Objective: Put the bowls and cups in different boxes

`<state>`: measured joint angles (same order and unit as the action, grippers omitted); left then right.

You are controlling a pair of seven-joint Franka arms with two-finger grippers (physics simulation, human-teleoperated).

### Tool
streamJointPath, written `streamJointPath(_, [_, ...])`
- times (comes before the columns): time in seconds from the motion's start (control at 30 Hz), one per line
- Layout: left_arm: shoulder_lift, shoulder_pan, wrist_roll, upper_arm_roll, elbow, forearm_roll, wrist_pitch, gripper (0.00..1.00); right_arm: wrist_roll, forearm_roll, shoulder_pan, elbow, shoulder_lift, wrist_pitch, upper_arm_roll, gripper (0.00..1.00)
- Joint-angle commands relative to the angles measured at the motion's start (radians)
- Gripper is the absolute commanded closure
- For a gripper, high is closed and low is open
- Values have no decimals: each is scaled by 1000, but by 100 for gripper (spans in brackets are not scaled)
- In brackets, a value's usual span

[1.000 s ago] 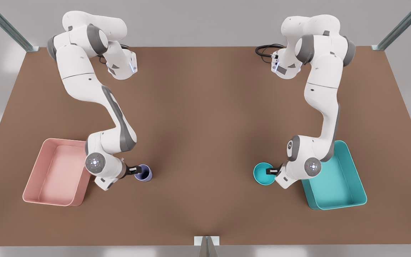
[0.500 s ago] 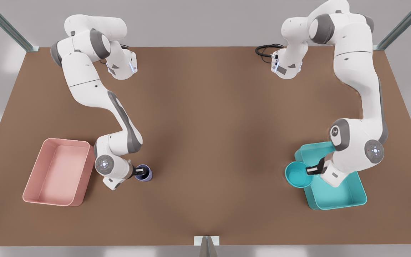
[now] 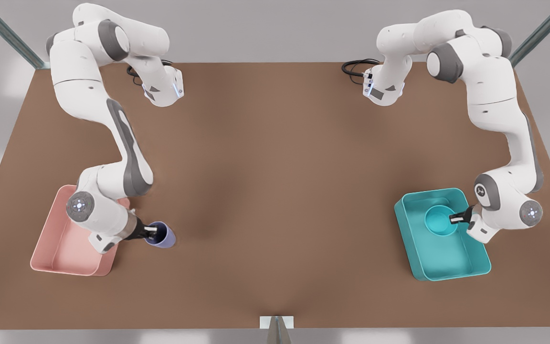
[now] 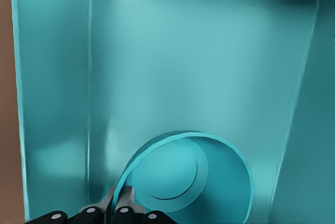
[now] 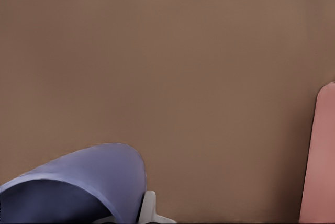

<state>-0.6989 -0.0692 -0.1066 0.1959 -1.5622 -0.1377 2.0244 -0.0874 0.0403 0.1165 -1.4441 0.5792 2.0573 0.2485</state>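
**Cup held beside the pink box, bowl held over the teal box**

On the front view's left, the pink box (image 3: 60, 239) lies on the brown table (image 3: 275, 191). The arm above it bends down over the box's far right part, and its right gripper (image 3: 152, 232) is clenched on the rim of the purple cup (image 3: 161, 237). The cup is tilted, its mouth turned toward the gripper, and sits just beside the pink box on the side toward the table's middle, not inside it. In the right wrist view the cup (image 5: 78, 192) shows its dark inside, with a pale fingertip (image 5: 148, 208) against its wall and the pink box's edge (image 5: 319, 156) off to one side.

On the front view's right, the teal box (image 3: 451, 258) holds the scene. The left gripper (image 3: 457, 219) pinches the rim of the teal bowl (image 3: 439, 220), which sits within the box's outline, in the half nearer the far wall. The left wrist view shows the bowl (image 4: 193, 182) above the box floor (image 4: 193, 67), the dark fingers (image 4: 118, 211) closed over its rim. Whether the bowl touches the floor cannot be told.
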Motion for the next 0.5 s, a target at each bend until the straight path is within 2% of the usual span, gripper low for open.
streamJointPath(0.0, [-16, 6, -174, -1, -10, -14, 86, 79, 399, 13, 81, 5, -38, -141, -6, 79])
streamJointPath(0.03, [-19, 6, -174, -1, -10, -14, 88, 78, 462, 39, 123, 40, -39, -169, -8, 79])
streamJointPath(0.07, [-19, 8, -176, -1, -10, -14, 88, 55, 527, 47, 187, 63, -39, -206, -6, 79])
streamJointPath(0.1, [-19, 8, -176, -1, -10, -14, 88, 37, 546, 62, 221, 68, -41, -216, -14, 79])
streamJointPath(0.13, [-16, 8, -180, -3, -9, -13, 86, 0, 563, 90, 238, 68, -38, -216, -37, 79])
streamJointPath(0.17, [13, 8, -179, -3, -6, -13, 73, 0, 586, 90, 250, 68, -32, -216, -67, 79])
streamJointPath(0.23, [169, 20, -125, 8, 28, 64, -128, 0, 606, 92, 250, 70, -1, -200, -129, 79])
streamJointPath(0.3, [366, 101, 10, -1, 33, 204, -282, 0, 603, 86, 252, 100, 76, -155, -143, 79])
streamJointPath(0.33, [412, 131, 13, -44, 79, 244, -337, 0, 600, 82, 252, 100, 106, -121, -143, 79])
streamJointPath(0.4, [434, 143, 122, -181, 158, 228, -538, 0, 592, 73, 250, 97, 136, -75, -143, 79])
streamJointPath(0.47, [434, 143, 120, -227, 235, 196, -662, 0, 591, 72, 247, 96, 146, -69, -141, 79])
